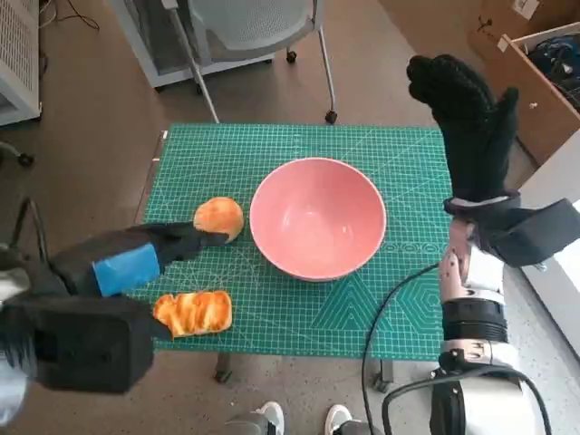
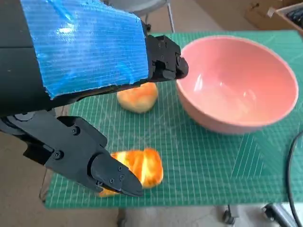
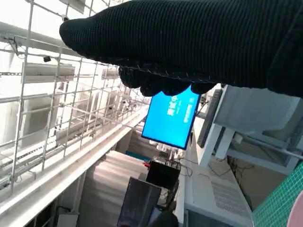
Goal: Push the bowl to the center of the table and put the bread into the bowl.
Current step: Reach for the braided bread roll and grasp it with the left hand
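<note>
green gridded cutting mat (image 1: 299, 317) on small table, glossy pink bowl (image 1: 317, 217) mid-frame, round golden bun (image 1: 219, 217) to its left, blue-taped black left hand (image 1: 149, 256) spread and empty beside the bun, black-gloved right hand (image 1: 462, 109) raised at upper right, holding nothing

My left hand (image 1: 172, 246) hovers between the round bun (image 1: 219, 218) and the loaf (image 1: 193, 313), with bare mat (image 1: 299, 313) open toward the bowl (image 1: 317, 217).

The left hand (image 1: 168, 249) covers the near side of the round bread (image 1: 220, 217) beside the bowl (image 1: 317, 217); in the left wrist view a finger (image 2: 111, 174) hides part of the long bread (image 2: 139, 168). In the right wrist view the bowl shows only as a pink sliver (image 3: 299, 213) cut by the corner; the screen's (image 3: 171, 117) writing is too small to read.
</note>
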